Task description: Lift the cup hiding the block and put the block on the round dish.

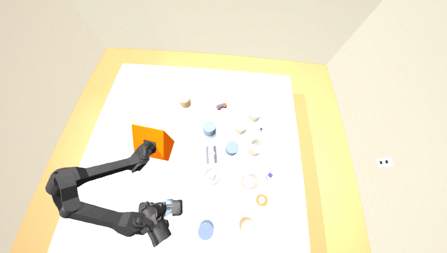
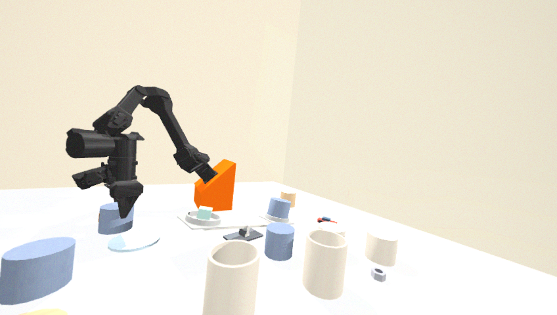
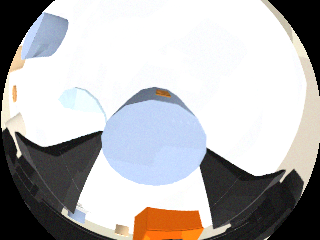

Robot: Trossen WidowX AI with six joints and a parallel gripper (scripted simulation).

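The pale green block [image 1: 212,176] [image 2: 204,212] sits uncovered in the ring-shaped pan [image 2: 203,223] at one end of the balance. A blue cup [image 1: 209,129] [image 2: 278,209] stands on the other end. A third blue cup [image 2: 115,222] [image 3: 154,142] with a small orange mark is at table level, behind the dish in the exterior view. My gripper [image 1: 164,207] [image 3: 154,141] is open, with its fingers on either side of this cup; whether they touch it cannot be told. The round pale-blue dish [image 2: 134,240] [image 3: 82,102] is bare, beside that cup.
An orange wedge [image 1: 148,140] [image 2: 219,195] stands at the arm's far end. More blue cups [image 1: 205,230] [image 1: 232,147] [image 2: 37,269] and cream cups [image 1: 241,127] [image 2: 325,265] stand about. A toy car [image 1: 221,106], an orange ring [image 1: 262,200] and a nut [image 2: 378,274] lie farther out.
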